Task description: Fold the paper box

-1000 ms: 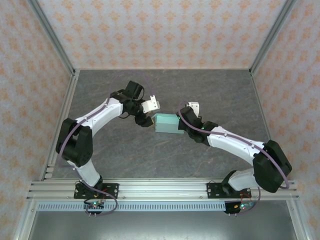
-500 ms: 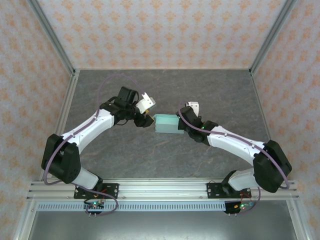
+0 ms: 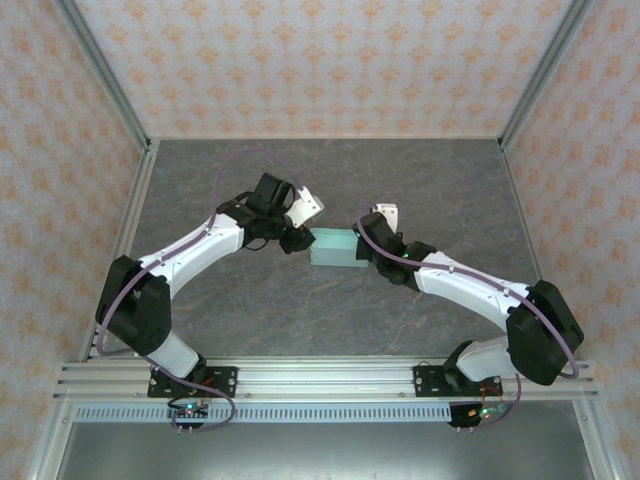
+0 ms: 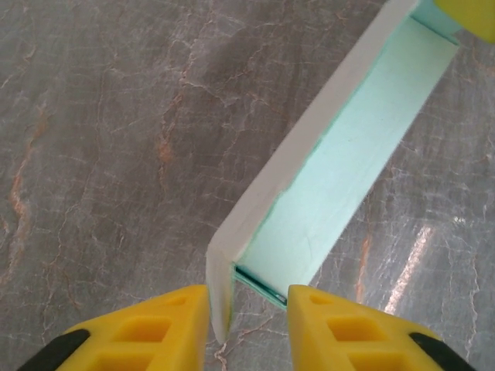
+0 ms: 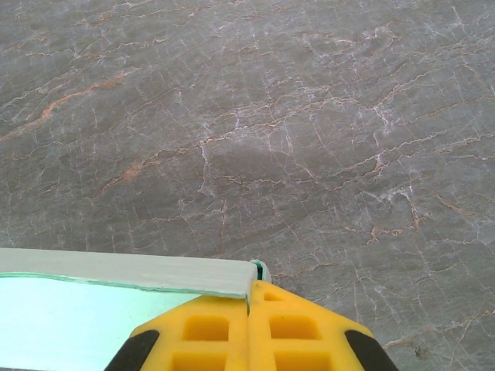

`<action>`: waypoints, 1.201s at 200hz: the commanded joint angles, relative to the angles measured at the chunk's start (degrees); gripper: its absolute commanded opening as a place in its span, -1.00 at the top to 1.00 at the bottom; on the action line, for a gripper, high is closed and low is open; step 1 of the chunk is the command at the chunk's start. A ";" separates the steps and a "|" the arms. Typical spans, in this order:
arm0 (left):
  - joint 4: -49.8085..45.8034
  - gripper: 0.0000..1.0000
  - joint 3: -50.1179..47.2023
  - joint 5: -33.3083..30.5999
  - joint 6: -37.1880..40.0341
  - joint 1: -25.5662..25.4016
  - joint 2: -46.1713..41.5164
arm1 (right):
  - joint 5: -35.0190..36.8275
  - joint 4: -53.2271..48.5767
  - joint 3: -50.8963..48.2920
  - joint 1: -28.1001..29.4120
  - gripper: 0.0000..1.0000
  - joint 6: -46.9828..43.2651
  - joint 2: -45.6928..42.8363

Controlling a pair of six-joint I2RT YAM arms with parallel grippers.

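Mint-blue paper box [image 3: 335, 247] on marbled table [image 3: 300, 320]. Right gripper [image 5: 248, 325], at its 3 o'clock, pinches a wall edge. Left gripper [image 4: 247, 325], at 9 o'clock, narrowly straddles one end, grip indeterminate.

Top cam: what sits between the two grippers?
The paper box spans the stretch between the left gripper and the right gripper, as the top view shows.
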 commanded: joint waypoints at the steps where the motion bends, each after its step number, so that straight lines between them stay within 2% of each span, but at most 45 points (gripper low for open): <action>1: -2.08 0.48 2.32 -2.05 -0.42 -0.56 0.62 | -0.33 -2.32 0.80 0.57 1.00 -0.20 -0.67; 37: -2.08 0.68 3.01 -2.19 -1.22 -1.33 1.32 | -0.42 -2.16 0.76 0.57 1.00 -0.11 -0.54; 111: -1.97 0.85 3.03 -3.59 -2.90 -1.59 2.05 | -0.33 -2.01 0.62 0.79 1.00 -0.07 -0.50; 145: -2.49 0.82 2.86 -4.84 -3.18 -1.59 1.93 | -0.20 -1.97 0.63 0.88 1.00 -0.03 -0.38; 195: -3.62 0.59 3.04 -5.72 -2.91 -1.59 2.07 | -0.02 -2.16 0.76 1.01 1.00 -0.09 -0.37; 240: -4.74 0.70 3.58 -5.96 -2.94 -1.59 2.79 | 0.10 -2.02 0.62 1.01 1.00 -0.09 -0.40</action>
